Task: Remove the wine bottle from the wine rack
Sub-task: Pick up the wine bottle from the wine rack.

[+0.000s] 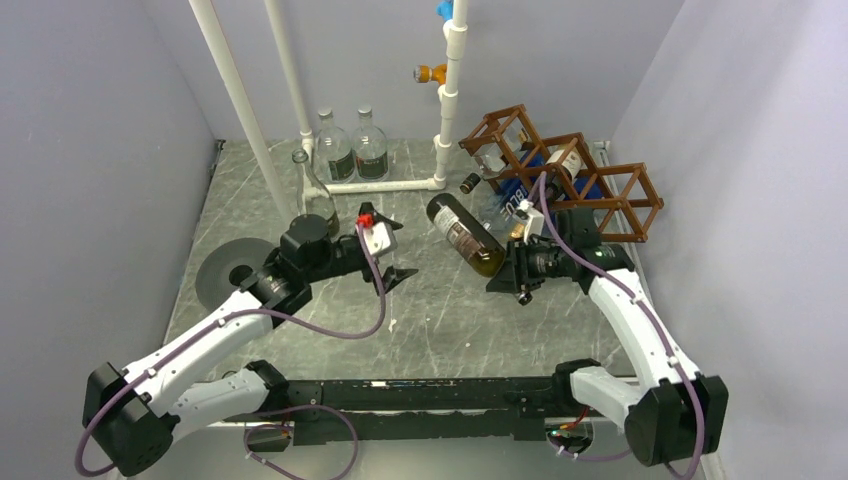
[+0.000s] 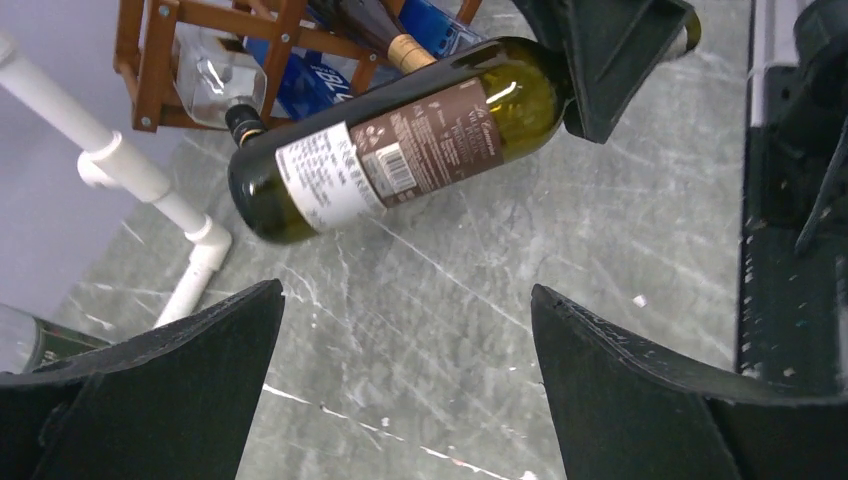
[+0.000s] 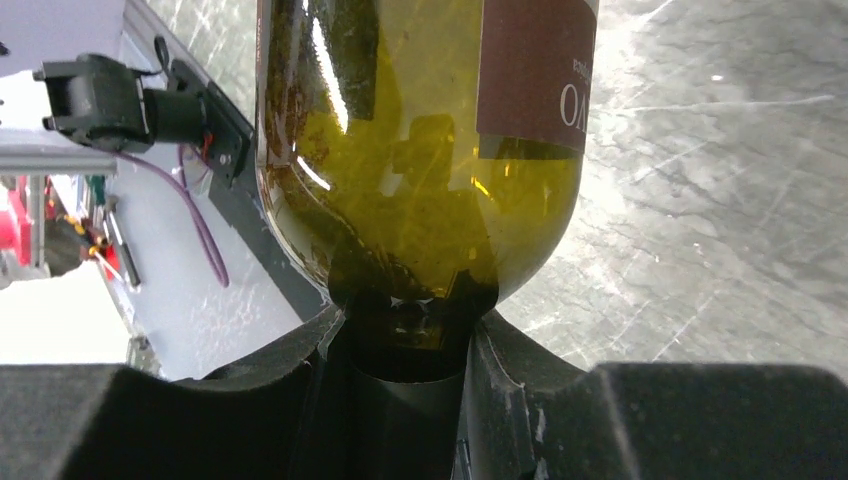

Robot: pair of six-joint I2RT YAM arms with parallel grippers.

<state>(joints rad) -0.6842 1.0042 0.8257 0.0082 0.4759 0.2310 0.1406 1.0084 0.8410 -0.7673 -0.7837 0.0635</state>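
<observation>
Our right claw [image 1: 520,270] grips the wine bottle [image 1: 465,235] by its neck, clear of the wine rack [image 1: 600,190] behind it. Our left claw [image 1: 393,250] gapes wide and empty. Next, we judge, the bottle needs passing to it.

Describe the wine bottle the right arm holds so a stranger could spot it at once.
Find the brown wooden wine rack at the far right corner of the table. Just in front of it, the right gripper is shut on the neck of the wine bottle. Unlike the bottles in the rack, it is free of the slats, olive-green, with a brown and white label.
</observation>
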